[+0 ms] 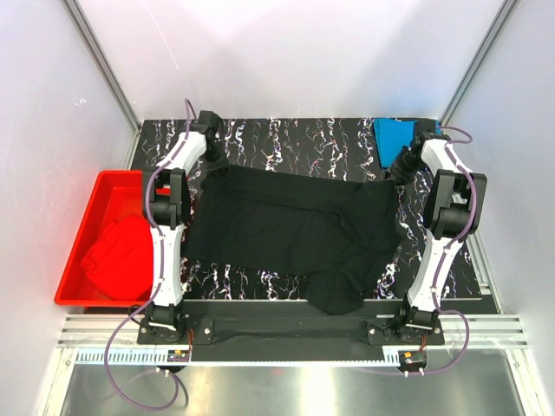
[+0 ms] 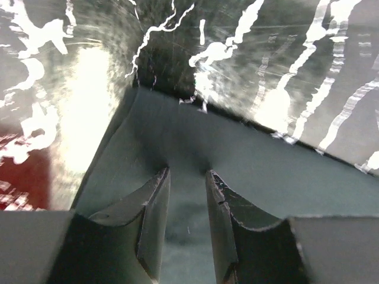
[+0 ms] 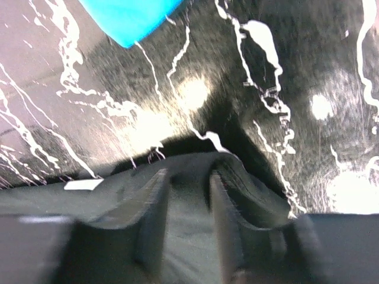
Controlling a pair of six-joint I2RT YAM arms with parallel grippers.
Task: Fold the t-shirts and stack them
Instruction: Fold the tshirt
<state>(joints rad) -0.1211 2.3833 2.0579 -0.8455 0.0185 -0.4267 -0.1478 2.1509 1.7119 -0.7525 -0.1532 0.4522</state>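
The black t-shirt (image 1: pixel 295 230) lies spread across the marbled table between my arms, its lower part bunched near the front edge. My left gripper (image 1: pixel 217 163) is at its far left corner, fingers closing on the fabric (image 2: pixel 266 154) in the left wrist view (image 2: pixel 186 171). My right gripper (image 1: pixel 397 172) is at the far right corner, closing on a raised fold of the shirt (image 3: pixel 53 198) in the right wrist view (image 3: pixel 189 173). The blue t-shirt (image 1: pixel 395 139) lies folded at the back right, also in the right wrist view (image 3: pixel 130 18). The red t-shirt (image 1: pixel 117 251) lies crumpled in the tub.
A red plastic tub (image 1: pixel 87 217) stands off the table's left side; its red shows in the left wrist view (image 2: pixel 18 177). White walls with metal posts close in the back and sides. A metal rail runs along the front under the arm bases.
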